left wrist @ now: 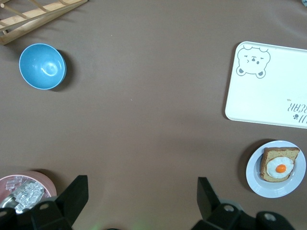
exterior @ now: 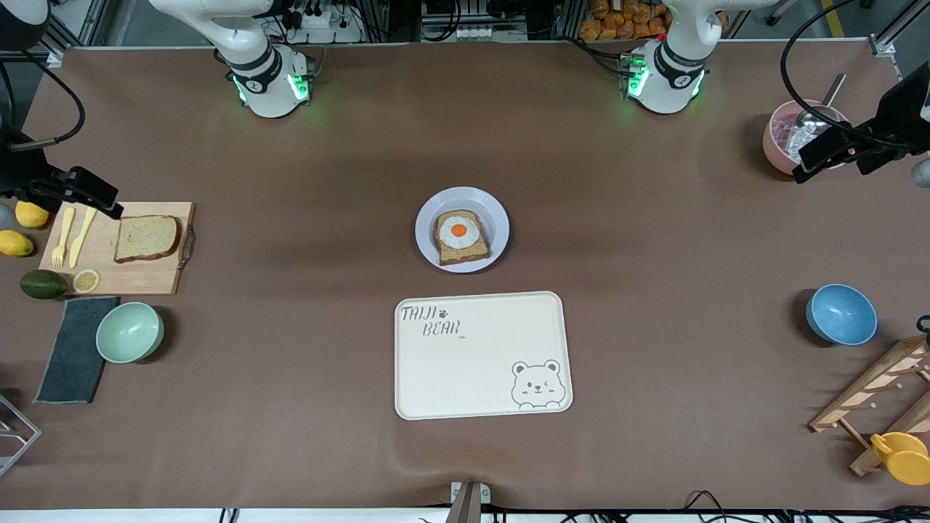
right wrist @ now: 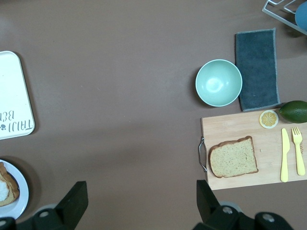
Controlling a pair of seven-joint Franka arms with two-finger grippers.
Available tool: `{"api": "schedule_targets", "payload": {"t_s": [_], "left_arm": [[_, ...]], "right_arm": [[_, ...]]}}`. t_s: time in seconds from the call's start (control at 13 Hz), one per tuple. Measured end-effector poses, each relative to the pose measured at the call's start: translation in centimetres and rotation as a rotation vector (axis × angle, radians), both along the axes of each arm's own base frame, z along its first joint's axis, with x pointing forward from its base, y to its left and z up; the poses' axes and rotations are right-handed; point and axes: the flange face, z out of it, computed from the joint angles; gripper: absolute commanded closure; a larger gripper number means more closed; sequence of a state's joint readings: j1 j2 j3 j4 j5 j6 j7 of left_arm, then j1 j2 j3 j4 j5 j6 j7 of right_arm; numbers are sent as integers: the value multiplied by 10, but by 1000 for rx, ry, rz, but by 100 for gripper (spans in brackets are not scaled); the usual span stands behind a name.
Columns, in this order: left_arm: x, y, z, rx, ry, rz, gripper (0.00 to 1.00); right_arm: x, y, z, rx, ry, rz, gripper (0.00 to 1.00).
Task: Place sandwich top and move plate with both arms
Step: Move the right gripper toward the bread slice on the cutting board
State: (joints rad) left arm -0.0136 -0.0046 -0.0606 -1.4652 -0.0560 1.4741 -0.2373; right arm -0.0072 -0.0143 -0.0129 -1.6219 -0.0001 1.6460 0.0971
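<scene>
The sandwich top point(exterior: 146, 237), a plain brown slice, lies on a wooden cutting board point(exterior: 138, 277) at the right arm's end of the table; it also shows in the right wrist view point(right wrist: 233, 157). The plate point(exterior: 429, 218) sits mid-table and bears a bread slice with a fried egg point(exterior: 459, 234); the plate shows in the left wrist view point(left wrist: 254, 176) too. My right gripper point(exterior: 102, 197) is open and empty, up in the air over the cutting board's edge point(right wrist: 140, 187). My left gripper point(exterior: 814, 161) is open and empty, over a pink bowl point(left wrist: 141, 184).
A cream bear tray point(exterior: 483, 356) lies nearer the camera than the plate. A green bowl point(exterior: 129, 332), dark cloth point(exterior: 73, 349) and avocado point(exterior: 42, 284) surround the board, and yellow cutlery point(exterior: 73, 236) lies on it. A pink bowl point(exterior: 777, 138), blue bowl point(exterior: 840, 314) and wooden rack point(exterior: 879, 392) stand at the left arm's end.
</scene>
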Motion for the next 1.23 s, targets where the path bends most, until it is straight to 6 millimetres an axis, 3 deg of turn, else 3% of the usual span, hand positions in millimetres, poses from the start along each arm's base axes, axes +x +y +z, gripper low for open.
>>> {"api": "schedule_targets", "payload": {"t_s": [0.77,0.93,1.23], "left_arm": [[8,-3,-19,32,35,-9,0],[6,-11,-20,52,39,-27,0],[5,-11,-25,57,46,-28,0]], "right_arm": [[-2,-4,-7,2,38,-9,0],[-3,-18,-22,4,74,-27,0],[-5,-64,-66,18,149,-70,0]]}}
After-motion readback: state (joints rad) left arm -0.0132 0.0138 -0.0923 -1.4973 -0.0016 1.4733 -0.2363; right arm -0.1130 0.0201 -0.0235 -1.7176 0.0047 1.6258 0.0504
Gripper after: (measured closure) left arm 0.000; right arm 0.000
